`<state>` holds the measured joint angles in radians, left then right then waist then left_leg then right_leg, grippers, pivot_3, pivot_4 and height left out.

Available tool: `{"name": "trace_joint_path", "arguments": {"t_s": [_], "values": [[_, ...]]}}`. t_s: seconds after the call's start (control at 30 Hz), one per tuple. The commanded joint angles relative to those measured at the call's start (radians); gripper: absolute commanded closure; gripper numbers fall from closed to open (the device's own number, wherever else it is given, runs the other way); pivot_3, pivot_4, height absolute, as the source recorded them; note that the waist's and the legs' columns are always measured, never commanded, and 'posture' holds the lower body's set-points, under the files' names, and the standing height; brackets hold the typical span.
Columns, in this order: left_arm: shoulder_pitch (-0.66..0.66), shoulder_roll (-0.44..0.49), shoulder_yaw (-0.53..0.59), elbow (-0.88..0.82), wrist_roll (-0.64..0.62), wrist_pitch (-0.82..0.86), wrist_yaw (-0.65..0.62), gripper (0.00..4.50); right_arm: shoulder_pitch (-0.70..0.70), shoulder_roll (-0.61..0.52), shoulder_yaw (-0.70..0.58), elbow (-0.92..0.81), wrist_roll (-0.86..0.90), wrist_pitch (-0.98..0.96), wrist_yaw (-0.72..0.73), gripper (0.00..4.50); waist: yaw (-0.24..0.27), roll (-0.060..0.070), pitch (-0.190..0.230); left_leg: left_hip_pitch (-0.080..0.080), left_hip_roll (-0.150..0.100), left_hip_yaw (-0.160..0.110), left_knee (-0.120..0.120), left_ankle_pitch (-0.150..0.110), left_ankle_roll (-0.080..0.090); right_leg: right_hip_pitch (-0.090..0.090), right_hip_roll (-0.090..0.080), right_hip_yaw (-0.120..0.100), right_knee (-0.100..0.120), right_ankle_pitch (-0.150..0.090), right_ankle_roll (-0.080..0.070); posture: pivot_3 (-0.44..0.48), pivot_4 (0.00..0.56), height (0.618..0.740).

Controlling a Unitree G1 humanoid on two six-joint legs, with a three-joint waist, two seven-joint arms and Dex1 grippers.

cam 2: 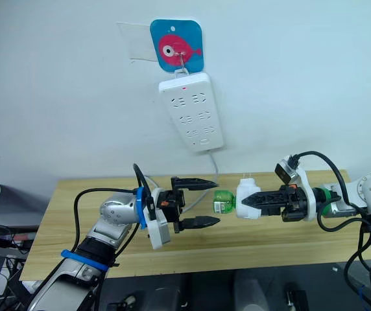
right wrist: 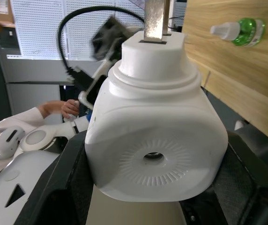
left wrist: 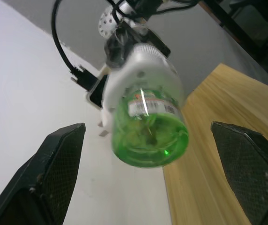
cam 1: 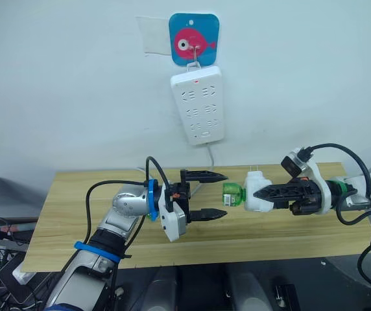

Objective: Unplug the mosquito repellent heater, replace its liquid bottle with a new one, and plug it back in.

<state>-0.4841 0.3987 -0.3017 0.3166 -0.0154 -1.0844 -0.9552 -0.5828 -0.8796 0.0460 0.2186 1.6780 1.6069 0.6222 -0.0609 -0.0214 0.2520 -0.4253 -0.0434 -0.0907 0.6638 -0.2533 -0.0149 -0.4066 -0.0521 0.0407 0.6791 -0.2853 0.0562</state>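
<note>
The white mosquito repellent heater (cam 1: 258, 194) is held in the air above the table, plug prongs up, with my right gripper (cam 1: 266, 193) shut on its body. A green liquid bottle (cam 1: 233, 194) sticks out of it toward my left gripper (cam 1: 219, 194). That gripper is open, its two fingers (left wrist: 54, 164) on either side of the bottle's base (left wrist: 150, 129) without touching it. In the right wrist view the heater's vented face (right wrist: 155, 159) is close up. A second green bottle (right wrist: 239, 32) with a white tip stands on the table.
A white power strip (cam 1: 198, 103) hangs on the wall from a blue fish hook (cam 1: 194, 39), its cord running down onto the wooden table (cam 1: 75, 194). A person's hand (right wrist: 63, 108) shows in the right wrist view.
</note>
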Motion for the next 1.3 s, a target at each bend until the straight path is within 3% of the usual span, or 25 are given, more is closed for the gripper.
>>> {"name": "trace_joint_path", "arguments": {"t_s": [0.03,0.37,0.47,0.67,0.77,0.83,0.9,0.97,1.07,1.13,1.2,1.3], "values": [[-0.017,-0.011,-0.004,-0.015,0.012,-0.041,0.058,0.02,-0.02,0.002,-0.01,-0.023,0.066,0.007,-0.015,1.49,-0.002,0.0,0.0,0.0,0.0,0.0,0.0,0.0,0.0,0.0,0.0,0.0,0.0,0.0,0.0,-0.139,0.27,0.74],[-0.043,-0.001,-0.045,0.002,0.078,-0.077,0.138,0.02,-0.009,0.007,-0.002,-0.03,0.1,0.004,-0.053,1.49,-0.007,0.0,0.0,0.0,0.0,-0.002,0.0,0.0,0.0,0.0,0.0,0.0,0.0,0.0,0.0,-0.139,0.268,0.74],[-0.039,0.009,-0.067,-0.01,0.067,-0.075,0.145,0.58,-0.008,0.003,0.0,-0.034,0.108,0.004,-0.058,1.49,-0.008,0.0,0.0,0.0,0.0,-0.001,0.0,0.0,0.0,0.0,0.0,0.0,0.0,0.0,0.0,-0.139,0.268,0.74],[-0.049,0.014,-0.082,0.002,0.071,-0.054,0.163,2.2,-0.008,0.0,0.004,-0.039,0.115,0.001,-0.061,1.49,-0.011,0.0,0.0,0.0,0.0,-0.002,0.0,0.0,0.0,0.0,0.0,0.0,0.0,0.0,0.0,-0.142,0.27,0.74],[-0.054,0.02,-0.091,-0.004,0.041,-0.037,0.155,2.22,-0.006,-0.002,0.001,-0.041,0.105,0.003,-0.059,1.49,-0.013,0.0,0.0,0.0,0.0,-0.002,0.0,0.0,0.0,0.0,0.0,0.0,0.0,0.0,0.0,-0.142,0.27,0.74],[-0.036,0.039,-0.14,-0.061,-0.099,0.081,0.082,2.22,-0.003,-0.004,-0.004,-0.046,0.089,0.004,-0.056,1.49,-0.014,0.0,0.0,0.0,0.0,-0.002,0.0,0.0,0.0,0.0,0.0,0.0,0.0,0.0,0.0,-0.143,0.27,0.74],[-0.004,0.07,-0.172,-0.179,-0.296,0.351,-0.009,2.22,0.001,-0.006,-0.011,-0.054,0.064,0.006,-0.048,1.49,-0.019,0.0,0.0,-0.001,0.0,-0.003,0.0,0.0,0.0,0.0,0.0,0.001,0.0,0.0,0.0,-0.144,0.268,0.74],[0.013,0.132,-0.166,-0.361,-0.619,0.837,0.016,2.22,0.013,-0.019,-0.014,-0.072,0.035,0.007,-0.03,1.49,-0.026,0.001,0.001,-0.001,0.0,-0.004,0.0,0.0,0.0,0.0,0.0,0.001,-0.001,0.0,0.0,-0.144,0.264,0.74],[-0.002,0.216,-0.114,-0.533,-1.055,1.378,0.152,2.22,0.03,-0.038,-0.013,-0.103,0.008,0.008,0.003,1.49,-0.028,0.003,0.003,-0.002,0.0,-0.008,0.0,0.0,0.0,0.0,0.0,-0.001,0.0,0.0,0.0,-0.145,0.258,0.74],[-0.018,0.265,-0.072,-0.548,-1.33,1.647,0.223,2.22,0.039,-0.05,-0.008,-0.13,-0.013,0.008,0.031,1.49,-0.03,0.003,0.003,-0.002,0.001,-0.01,0.0,0.0,0.0,0.0,0.001,-0.002,0.0,0.0,0.0,-0.145,0.258,0.74],[-0.029,0.304,-0.054,-0.483,-1.528,1.871,0.257,2.22,0.051,-0.053,-0.005,-0.163,-0.038,0.008,0.059,1.49,-0.032,0.003,0.003,-0.002,0.001,-0.011,0.0,0.0,0.0,0.0,0.001,-0.003,-0.001,0.0,0.0,-0.145,0.258,0.74],[-0.032,0.303,-0.044,-0.301,-1.711,2.113,0.323,2.22,0.059,-0.039,-0.006,-0.186,-0.07,0.007,0.081,1.49,-0.033,0.003,0.003,-0.001,0.001,-0.009,0.0,0.0,0.0,0.0,0.008,-0.004,0.001,-0.001,0.0,-0.128,0.252,0.74]]}}
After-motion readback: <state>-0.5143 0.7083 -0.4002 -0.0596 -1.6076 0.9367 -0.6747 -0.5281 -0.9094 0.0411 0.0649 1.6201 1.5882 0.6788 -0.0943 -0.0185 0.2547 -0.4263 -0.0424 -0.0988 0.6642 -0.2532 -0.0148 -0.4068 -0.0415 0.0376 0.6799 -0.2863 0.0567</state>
